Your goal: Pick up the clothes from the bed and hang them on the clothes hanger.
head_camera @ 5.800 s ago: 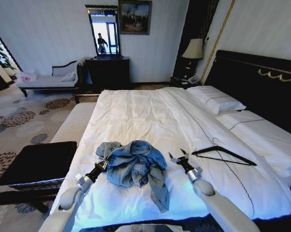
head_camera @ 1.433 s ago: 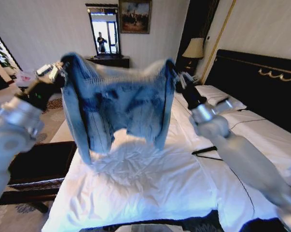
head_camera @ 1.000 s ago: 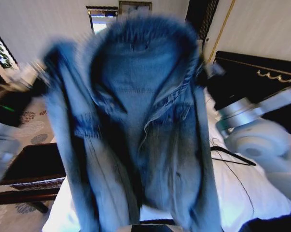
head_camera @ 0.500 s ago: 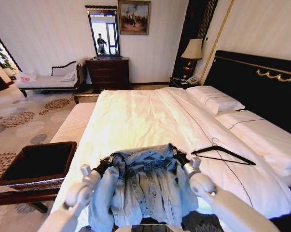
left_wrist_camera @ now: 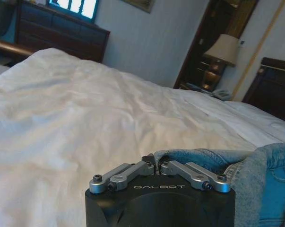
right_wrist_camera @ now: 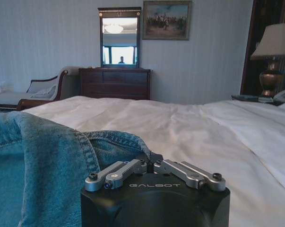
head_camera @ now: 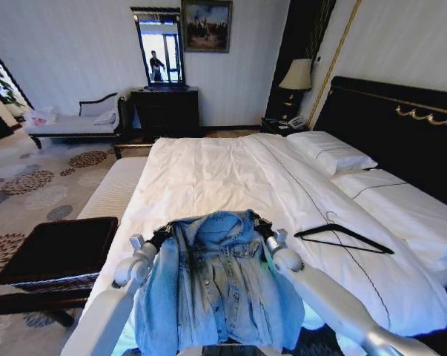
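The light-blue washed denim jacket (head_camera: 222, 285) hangs spread between the two grippers at the near foot of the bed, collar uppermost, front facing the head camera, sleeves and hem dropping over the bed's near edge. The left gripper (head_camera: 162, 235) is clamped on the jacket's left shoulder seam; in the left wrist view its fingers (left_wrist_camera: 147, 162) are closed together on a fold of denim. The right gripper (head_camera: 261, 225) is clamped on the opposite shoulder, and the right wrist view shows its fingers (right_wrist_camera: 151, 156) pinched on the collar-side hem.

The thin black triangular coat hanger (head_camera: 344, 236) lies flat on the white duvet, to the right of the jacket and slightly farther up the bed. Its long axis runs roughly across the bed, tilted, with the curved hook pointing away from the robot. The right gripper is judged the nearer one; the hanger is near it but apart from both gripper and jacket.

The wide bed (head_camera: 208, 178) presents a soft, creased surface with a thin dark stripe; the hanger is likely to sink slightly and slide when pushed. White pillows (head_camera: 333, 152) rest against the tall black headboard (head_camera: 401, 126). A bench (head_camera: 56, 252) with a dark-lined open basket on it stands just beside the bed on the robot's left, over patterned carpet.
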